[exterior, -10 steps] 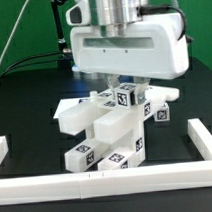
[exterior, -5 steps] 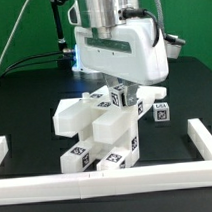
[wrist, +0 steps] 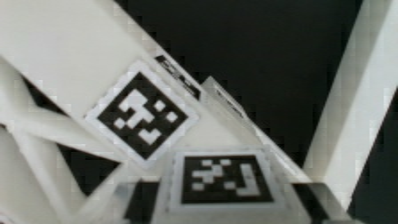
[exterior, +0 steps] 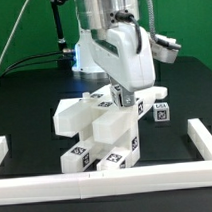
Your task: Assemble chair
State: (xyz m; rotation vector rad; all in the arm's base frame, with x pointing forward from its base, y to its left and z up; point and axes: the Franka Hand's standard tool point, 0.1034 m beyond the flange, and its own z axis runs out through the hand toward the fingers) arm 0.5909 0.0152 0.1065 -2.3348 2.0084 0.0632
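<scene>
The glossy white two-finger gripper [exterior: 119, 90] hangs low over the top of the chunky matte-white chair [exterior: 95, 132], which stands in the middle of the black table top [exterior: 24, 113]. Its fingertips pinch the tagged top piece (the wrist view shows black-and-white marker tags [wrist: 141, 112] close up). A small white tagged cube [exterior: 161, 113] sits just beside the chair on the exterior view's right. A long plain white border rail [exterior: 107, 180] runs in front.

Bright, even overhead light; blurry wrist view.
</scene>
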